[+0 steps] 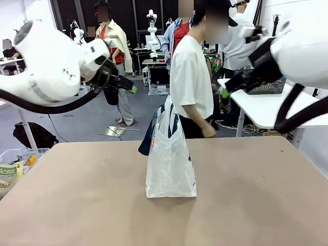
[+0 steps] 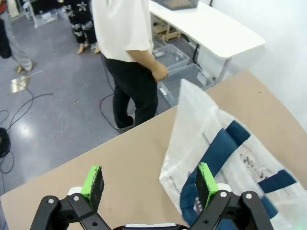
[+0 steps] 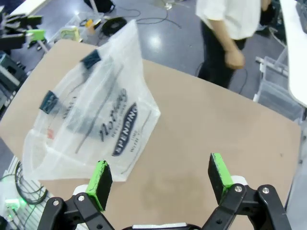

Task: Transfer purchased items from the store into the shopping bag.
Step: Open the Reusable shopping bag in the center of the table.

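Hovering above the table's left side, the left gripper holds its jaws wide apart, empty. The shopping bag stands upright mid-table, with a person just behind it. At the right, the right gripper hangs with its jaws likewise apart.

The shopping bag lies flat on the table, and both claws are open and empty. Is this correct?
No. The front view shows the shopping bag standing upright on the table, not lying flat. The left claw and the right claw are indeed open and empty.
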Robot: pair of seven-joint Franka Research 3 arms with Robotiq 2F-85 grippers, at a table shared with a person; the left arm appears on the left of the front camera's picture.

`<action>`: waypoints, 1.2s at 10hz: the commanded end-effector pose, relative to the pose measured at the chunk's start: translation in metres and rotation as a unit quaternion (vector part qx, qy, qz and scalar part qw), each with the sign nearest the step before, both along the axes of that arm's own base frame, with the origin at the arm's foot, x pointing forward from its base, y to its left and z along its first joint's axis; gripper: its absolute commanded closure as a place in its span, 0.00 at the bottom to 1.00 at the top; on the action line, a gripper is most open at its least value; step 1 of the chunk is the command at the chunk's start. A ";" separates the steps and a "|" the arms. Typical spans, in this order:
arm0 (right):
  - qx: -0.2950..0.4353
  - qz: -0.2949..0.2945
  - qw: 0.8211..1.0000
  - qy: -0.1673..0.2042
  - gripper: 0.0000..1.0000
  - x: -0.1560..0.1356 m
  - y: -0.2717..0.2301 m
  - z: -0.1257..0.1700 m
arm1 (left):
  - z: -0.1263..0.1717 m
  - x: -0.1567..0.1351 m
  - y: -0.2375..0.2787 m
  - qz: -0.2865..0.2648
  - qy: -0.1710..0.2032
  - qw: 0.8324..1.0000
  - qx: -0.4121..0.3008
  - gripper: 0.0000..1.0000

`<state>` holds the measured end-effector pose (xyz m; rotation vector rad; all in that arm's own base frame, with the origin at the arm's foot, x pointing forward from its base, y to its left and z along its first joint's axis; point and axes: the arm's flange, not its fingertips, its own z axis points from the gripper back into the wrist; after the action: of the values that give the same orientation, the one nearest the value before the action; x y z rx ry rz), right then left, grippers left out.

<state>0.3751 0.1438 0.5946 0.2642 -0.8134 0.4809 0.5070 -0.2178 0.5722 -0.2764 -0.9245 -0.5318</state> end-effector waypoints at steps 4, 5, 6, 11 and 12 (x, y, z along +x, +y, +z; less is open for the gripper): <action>-0.034 0.010 0.996 0.078 0.00 0.033 0.101 -0.013 | 0.001 0.051 -0.076 -0.044 0.080 0.995 0.028 0.00; -0.029 0.015 0.995 0.094 0.00 0.041 0.112 -0.017 | -0.003 0.054 -0.084 -0.044 0.090 0.994 0.036 0.00; -0.017 0.019 0.994 0.103 0.00 0.048 0.118 -0.017 | -0.007 0.061 -0.089 -0.058 0.099 0.993 0.041 0.00; -0.018 0.029 0.990 0.134 0.00 0.063 0.151 -0.032 | -0.023 0.073 -0.102 -0.069 0.139 0.986 0.063 0.00; -0.027 0.025 0.989 0.141 0.00 0.064 0.157 -0.037 | -0.025 0.073 -0.103 -0.072 0.142 0.985 0.064 0.00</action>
<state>0.4345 0.2964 0.5566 0.2865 -0.5523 0.5247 0.5738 -0.3181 0.5413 -0.2980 -0.6147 -0.6655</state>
